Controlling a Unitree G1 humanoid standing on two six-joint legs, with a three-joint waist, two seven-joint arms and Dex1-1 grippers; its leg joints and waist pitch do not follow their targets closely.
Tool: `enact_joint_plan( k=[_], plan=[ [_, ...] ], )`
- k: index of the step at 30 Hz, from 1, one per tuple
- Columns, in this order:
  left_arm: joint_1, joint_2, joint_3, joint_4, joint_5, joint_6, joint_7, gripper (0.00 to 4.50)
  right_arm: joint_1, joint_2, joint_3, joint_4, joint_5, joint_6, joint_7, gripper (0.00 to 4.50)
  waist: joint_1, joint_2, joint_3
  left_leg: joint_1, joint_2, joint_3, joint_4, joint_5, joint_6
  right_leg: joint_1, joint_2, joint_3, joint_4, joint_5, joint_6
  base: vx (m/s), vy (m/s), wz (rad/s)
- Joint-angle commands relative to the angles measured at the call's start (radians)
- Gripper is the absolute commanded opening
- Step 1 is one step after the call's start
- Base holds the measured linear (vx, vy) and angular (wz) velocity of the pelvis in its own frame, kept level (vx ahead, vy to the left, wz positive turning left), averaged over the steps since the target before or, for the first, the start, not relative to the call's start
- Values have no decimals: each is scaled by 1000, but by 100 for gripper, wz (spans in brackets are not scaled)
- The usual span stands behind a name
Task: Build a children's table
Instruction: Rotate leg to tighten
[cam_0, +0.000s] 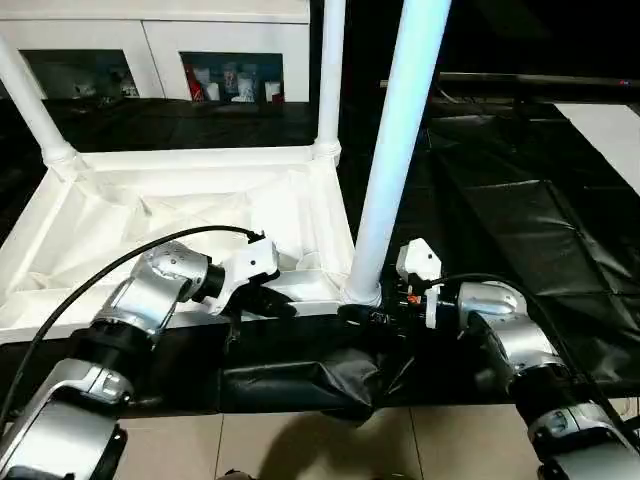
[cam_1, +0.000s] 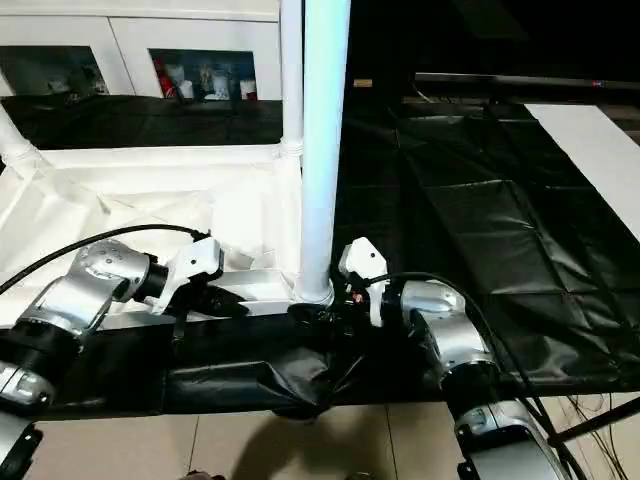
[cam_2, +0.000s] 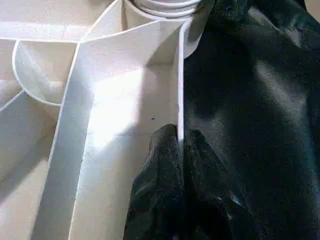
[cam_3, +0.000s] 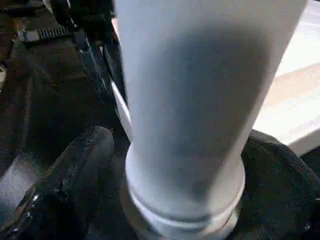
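Left gripper (cam_2: 180, 150) clenched on the thin near rim wall of the upturned tabletop (cam_0: 150, 215), one black finger (cam_2: 162, 165) inside the rim, the other outside against the black floor sheet (cam_0: 520, 220). Right gripper (cam_3: 180, 165) spread wide, straddling the base of the near-right leg (cam_0: 395, 150) just above its socket collar (cam_0: 362, 293), pads either side of the tube, contact not clear enough to call. From the head camera, that leg rising from about 6 o'clock of centre toward 12, leaning slightly to 1 o'clock; two further legs standing at the far corners, around 12 and 10 o'clock, with a glass-door cabinet (cam_0: 230, 60) beyond. Step in hand, judged: seating the near-right leg. To do it well: keep the rim pinned so the tabletop cannot slide on the slick sheet; close low on the tube, square to its axis; correct the lean before pressing; push straight down along the socket, not sideways, so nothing levers the corner up. Fourth corner, toward 8 o'clock, out of frame to the left.
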Motion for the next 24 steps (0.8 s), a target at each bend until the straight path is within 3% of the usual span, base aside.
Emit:
enact_joint_plan(
  k=[1,3,4,6,7,11,13,14,22,24],
  plan=[
    [27,22,-9,-5,10,25,-20,0,-13,0,10,4,2,10,16,392,6,-6,-69,18,14,10,-56,-128,94,50,-24,10,-41,38,-302,0,0,0],
    [31,30,-8,-12,8,29,-23,0,-14,1,11,8,4,14,26,382,8,-7,-68,18,13,11,-55,-117,100,50,-23,9,-39,55,-307,0,0,0],
    [36,41,-6,-24,5,38,-26,0,-17,5,7,17,10,21,35,370,9,-13,-67,17,13,11,-55,-121,101,50,-25,9,-39,39,-305,0,0,0],
    [43,52,-4,-39,3,49,-28,0,-20,9,6,26,12,25,40,364,9,-10,-66,18,14,11,-56,-127,98,50,-25,9,-40,25,-305,0,0,0],
    [49,57,-3,-49,0,56,-28,0,-20,9,8,28,11,24,43,336,8,-13,-65,18,15,11,-57,-135,94,49,-25,9,-41,9,-304,0,0,0],
    [76,80,4,-80,-6,71,-24,0,-23,20,21,52,-6,16,46,319,6,-21,-62,19,14,11,-58,-159,79,45,-25,12,-43,-37,-292,0,0,0],
    [82,85,6,-86,-6,73,-21,0,-25,23,21,57,-9,14,46,297,6,-18,-62,21,15,10,-60,-173,67,44,-27,13,-44,-61,-285,0,0,0],
    [85,86,9,-90,-7,75,-17,0,-28,27,21,64,-11,13,43,288,4,-23,-61,20,15,9,-62,-180,61,45,-26,12,-46,-70,-280,0,0,0],
    [109,90,20,-135,-22,104,17,0,-45,66,13,112,-21,-5,-4,272,0,-29,-62,21,14,7,-64,-191,43,43,-27,14,-43,-63,-278,0,0,0],
    [95,65,29,-121,-19,121,70,0,-71,95,-24,175,-37,-28,-152,272,-4,-28,-61,22,12,5,-66,-209,28,41,-27,15,-45,-90,-274,0,0,0]
  ],
)
